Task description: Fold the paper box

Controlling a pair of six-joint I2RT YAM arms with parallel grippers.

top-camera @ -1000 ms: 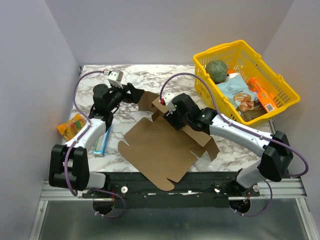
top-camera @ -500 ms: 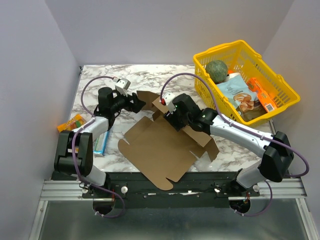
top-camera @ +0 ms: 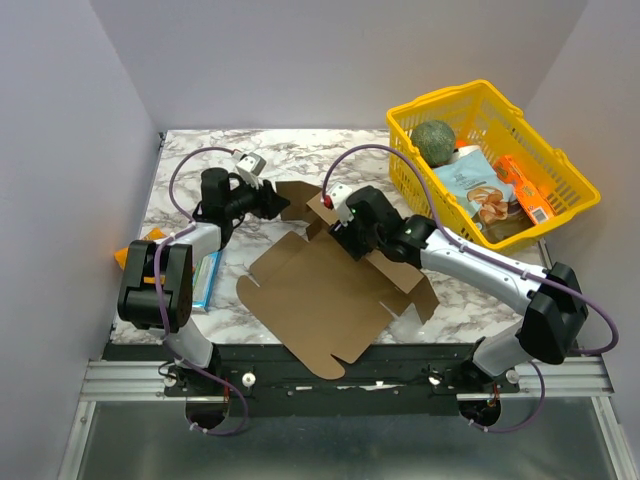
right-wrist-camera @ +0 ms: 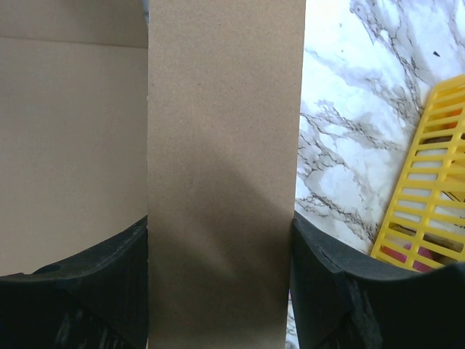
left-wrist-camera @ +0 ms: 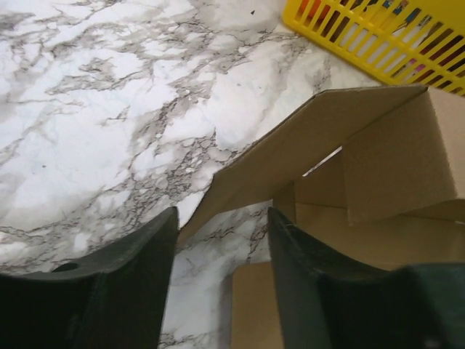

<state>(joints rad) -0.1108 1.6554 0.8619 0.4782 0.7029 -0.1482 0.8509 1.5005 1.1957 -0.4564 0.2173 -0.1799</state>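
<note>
Between the clamped fingers of the right end effector (right-wrist-camera: 221, 218) stands a flap of the paper box (top-camera: 320, 295), light stiff cardboard on the counter (top-camera: 290, 150), likely best held by its edges; the left end effector (left-wrist-camera: 221, 214) gapes open nearby.

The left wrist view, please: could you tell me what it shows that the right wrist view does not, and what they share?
Only left wrist: the open left claw at a raised corner of the paper box, and a slit between its panels. Only right wrist: a cardboard strip spanning the right claw finger to finger; grip unclear. Both: the box, the table and the yellow basket.
</note>
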